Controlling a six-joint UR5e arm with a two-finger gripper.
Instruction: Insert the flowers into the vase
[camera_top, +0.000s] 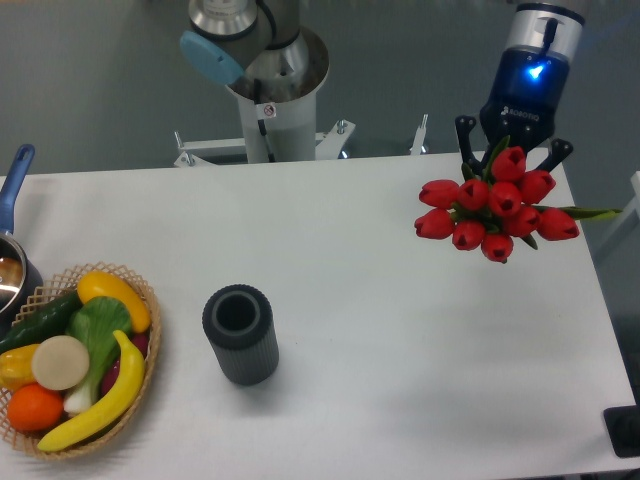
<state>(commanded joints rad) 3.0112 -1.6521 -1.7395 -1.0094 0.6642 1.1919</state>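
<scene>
tool (508, 152) at the far right of the white worktop (380, 330), fingers spread to either side of the flowers (492, 210).

the red tulip heads bunch just below the tool and hide the stems, so whether the fingers actually clamp them cannot be told; one long green leaf points away to the right. the vase (241, 333), a ribbed dark grey cylinder, stands upright with its round mouth open, well apart from the tool, down and to the left. farther left still, at the worktop's edge, a wicker basket (148, 330) holds mixed fruit and vegetables, with a blue-handled pan (12, 200) just above it.
</scene>
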